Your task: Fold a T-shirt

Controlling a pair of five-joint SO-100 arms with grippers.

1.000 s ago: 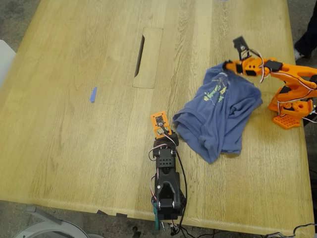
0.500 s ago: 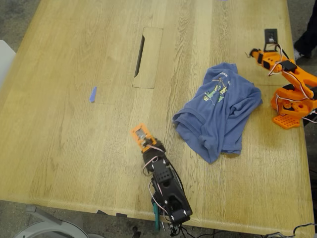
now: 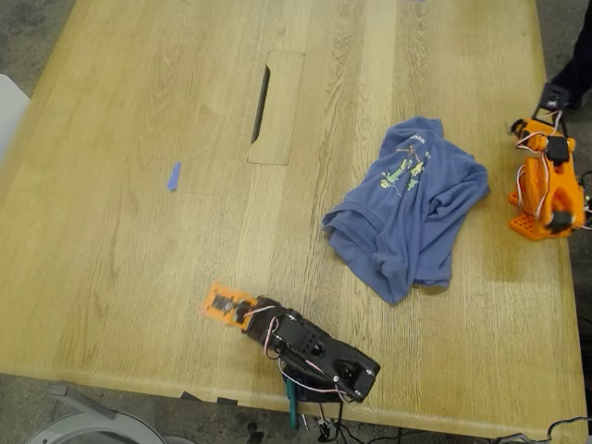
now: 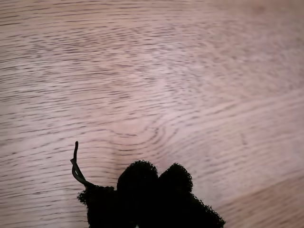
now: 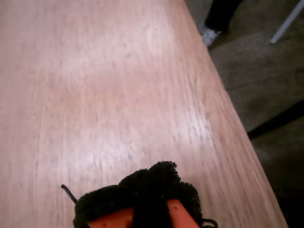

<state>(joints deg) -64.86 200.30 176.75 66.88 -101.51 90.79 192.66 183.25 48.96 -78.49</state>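
The blue-purple T-shirt [image 3: 412, 208] lies crumpled and partly doubled over on the wooden table [image 3: 139, 231], right of centre in the exterior view, with its green-and-yellow print facing up. My first gripper [image 3: 222, 305] [image 4: 156, 172], on the black arm at the near edge, hovers low over bare wood far to the exterior view's left of the shirt, its black pads [image 4: 137, 178] together on nothing. My second gripper [image 3: 552, 100] [image 5: 152, 178], on the orange arm at the exterior view's right edge, is folded back and shut on nothing. Neither wrist view shows the shirt.
A long slot with an inset panel [image 3: 276, 106] sits in the table behind the shirt. A small blue strip [image 3: 174, 176] lies toward the exterior view's left. A person's shoe [image 5: 209, 33] and leg [image 3: 581, 55] stand on the floor past the table edge near the orange arm.
Both arms drew away from the shirt. The black arm swung its gripper toward the exterior view's left and low to the table. The orange arm let go of the collar and folded back over its base.
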